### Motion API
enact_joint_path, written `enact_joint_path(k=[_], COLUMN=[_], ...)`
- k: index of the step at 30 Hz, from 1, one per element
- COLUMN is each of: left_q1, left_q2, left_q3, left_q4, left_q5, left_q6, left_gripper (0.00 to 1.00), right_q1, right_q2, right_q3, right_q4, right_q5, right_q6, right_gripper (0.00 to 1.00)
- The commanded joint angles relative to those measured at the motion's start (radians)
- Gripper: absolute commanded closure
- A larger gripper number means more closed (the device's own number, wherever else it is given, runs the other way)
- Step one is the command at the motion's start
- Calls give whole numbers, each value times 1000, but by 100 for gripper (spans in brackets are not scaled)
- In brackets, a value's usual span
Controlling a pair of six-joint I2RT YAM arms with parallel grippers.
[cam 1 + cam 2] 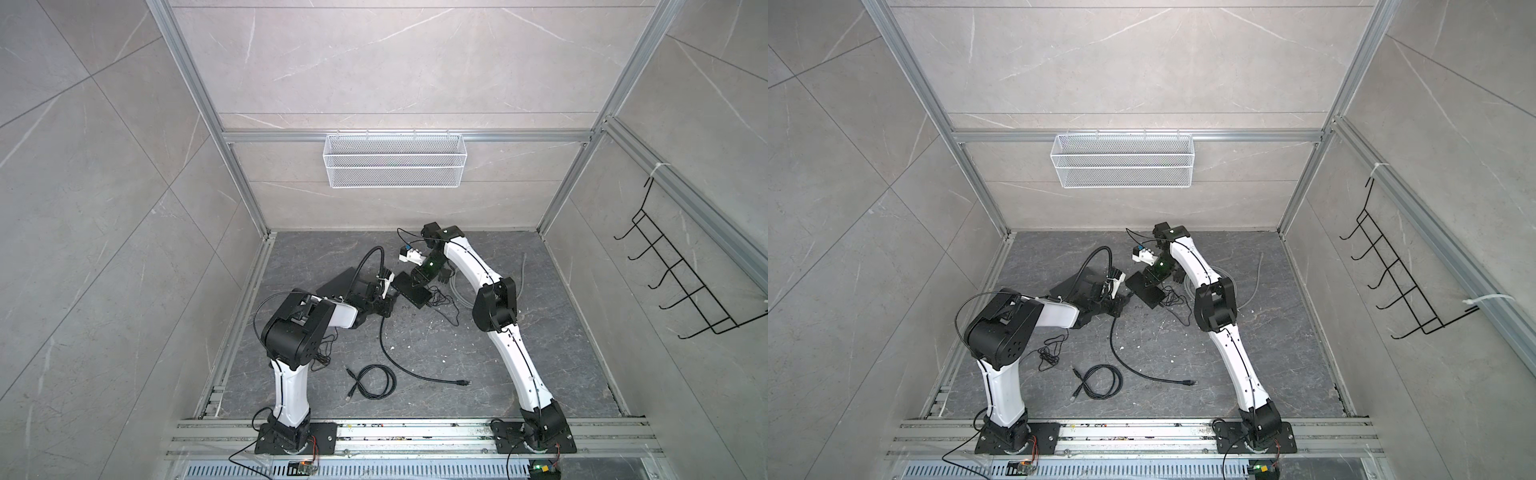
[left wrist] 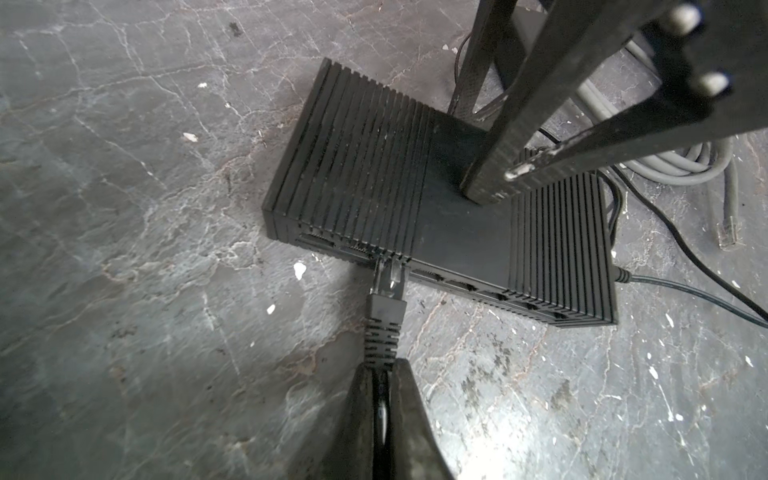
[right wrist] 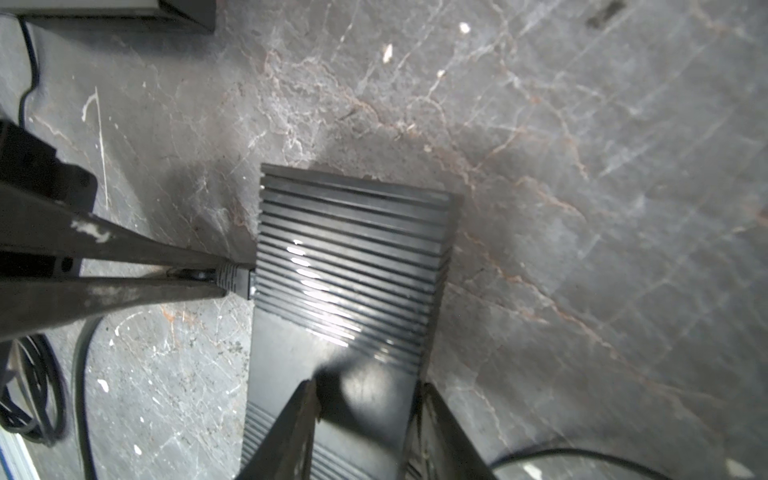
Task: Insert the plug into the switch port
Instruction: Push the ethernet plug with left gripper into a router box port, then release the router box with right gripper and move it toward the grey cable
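Observation:
The switch (image 2: 374, 166) is a black ribbed box flat on the dark stone floor, seen in both top views (image 1: 411, 293) (image 1: 1144, 291). A black cable ends in a clear plug (image 2: 387, 282) with a ribbed boot. The plug's front end sits in the mouth of a port on the switch's front face, and most of its clear body shows outside. My left gripper (image 2: 380, 368) is shut on the cable just behind the boot, which also shows in the right wrist view (image 3: 220, 278). My right gripper (image 3: 365, 388) stands open over the switch, one finger on its top, the other at its back edge.
A coil of grey cable (image 2: 665, 166) lies behind the switch, and a thin black lead (image 2: 685, 291) leaves its end. A coiled black cable (image 1: 374, 382) and a black power cord (image 1: 415, 376) lie toward the front. A white mesh basket (image 1: 395, 160) hangs on the back wall.

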Motion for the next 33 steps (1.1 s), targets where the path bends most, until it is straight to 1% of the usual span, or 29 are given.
enact_joint_path(k=[1,3,4,6,13,18,22,24,27,31,33], left_q1=[-20,-30,-31,-47,-54,-53,-35,-35,-32,-12,-5], left_q2=[25,31,37,48,64,68,65,51,23,1,-18], left_q3=[55,88,107,127,123,109,97,85,64,42,9], left_q4=[75,89,82,94,169,211,266,268,240,179,169], left_q5=[81,114,142,161,170,156,158,135,97,81,55], left_q6=[16,6,0,-10,-99,-118,-178,-181,-161,-168,-170], left_gripper=[97,99,99,100,100,100,99,98,96,96,96], right_q1=[87,98,101,112,140,148,158,159,157,113,74], right_q2=[55,50,48,48,55,53,53,49,41,42,47], right_q3=[4,2,-2,-1,3,0,1,3,9,58,104], right_q4=[-134,-144,-144,-145,-170,-197,-216,-215,-183,-98,-69], right_q5=[-89,-109,-110,-101,-87,-123,-141,-157,-150,-81,-60], right_q6=[-91,-114,-120,-131,-163,-199,-219,-220,-185,-47,30], right_gripper=[59,59,59,60,61,61,60,60,59,56,49])
